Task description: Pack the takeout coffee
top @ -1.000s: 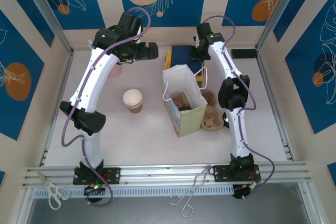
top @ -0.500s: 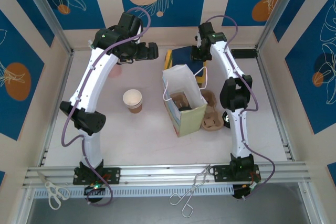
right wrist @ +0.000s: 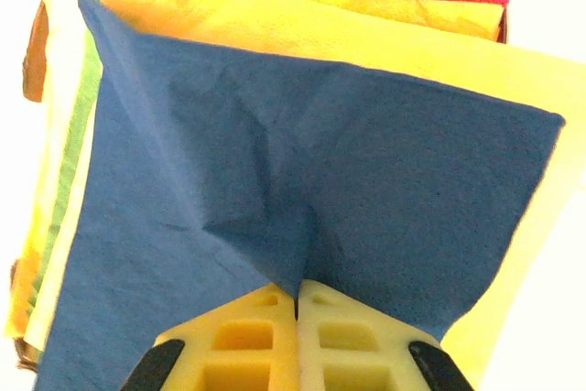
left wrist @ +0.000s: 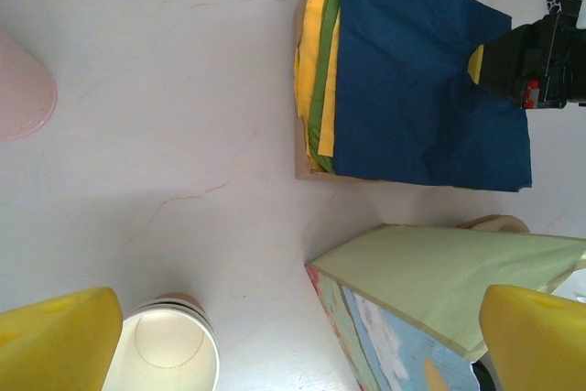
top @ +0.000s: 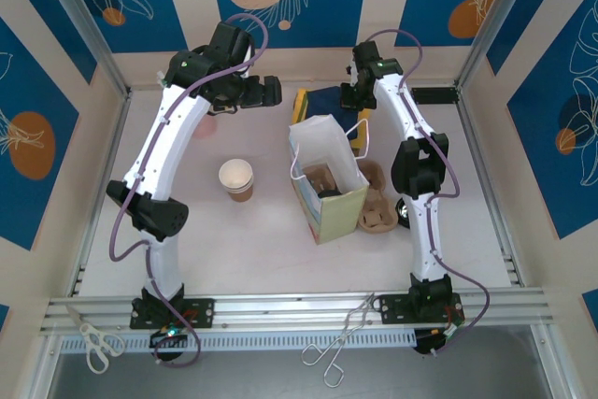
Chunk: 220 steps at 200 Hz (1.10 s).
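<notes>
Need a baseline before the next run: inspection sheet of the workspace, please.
Surface: white table, nothing spilled.
Job's things: paper bag upright, open, contents unclear; lidless cup to its left.
Clutter: napkin stack, cup carrier, scissors, tongs.
Grippers: left gripper open above the table; right gripper, jaws shut on blue napkin.
Cables: purple cables along both arms.
Surroundings: blue floral panels, aluminium frame.

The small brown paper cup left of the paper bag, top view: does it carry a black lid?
No, the small brown paper cup stands open, its white inside plainly visible.
</notes>
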Available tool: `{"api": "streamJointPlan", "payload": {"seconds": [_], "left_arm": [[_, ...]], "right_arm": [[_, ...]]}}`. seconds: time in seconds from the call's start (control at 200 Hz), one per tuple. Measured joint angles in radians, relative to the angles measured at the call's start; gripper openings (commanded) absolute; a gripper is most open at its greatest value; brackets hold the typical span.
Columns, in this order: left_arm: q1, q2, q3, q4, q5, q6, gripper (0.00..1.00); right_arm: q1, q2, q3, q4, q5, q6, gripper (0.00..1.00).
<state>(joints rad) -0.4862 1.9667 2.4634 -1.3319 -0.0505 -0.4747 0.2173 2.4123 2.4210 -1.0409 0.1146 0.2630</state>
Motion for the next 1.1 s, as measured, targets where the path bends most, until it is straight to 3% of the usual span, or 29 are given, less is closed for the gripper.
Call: {"api": "streamJointPlan", "payload": {"seconds": [0.395, 0.84, 1.1], "left_arm": [[0.0, 0.0, 0.0, 0.0, 0.006, 0.0, 1.0], [-0.003, -0.008, -0.002, 0.011, 0.024, 0.012, 1.0], [-0.01, -0.116, -0.15, 0.092, 0.043, 0.012, 1.0]], "right_arm": [[-0.011, -0.025, -0.034, 0.001, -0.002, 0.013, 0.0], [-0.068, -0.322, -0.129, 0.006, 0.013, 0.055, 0.0], [-0.071, -0.496, -0.2, -0.001, 0.021, 0.067, 0.0]]}}
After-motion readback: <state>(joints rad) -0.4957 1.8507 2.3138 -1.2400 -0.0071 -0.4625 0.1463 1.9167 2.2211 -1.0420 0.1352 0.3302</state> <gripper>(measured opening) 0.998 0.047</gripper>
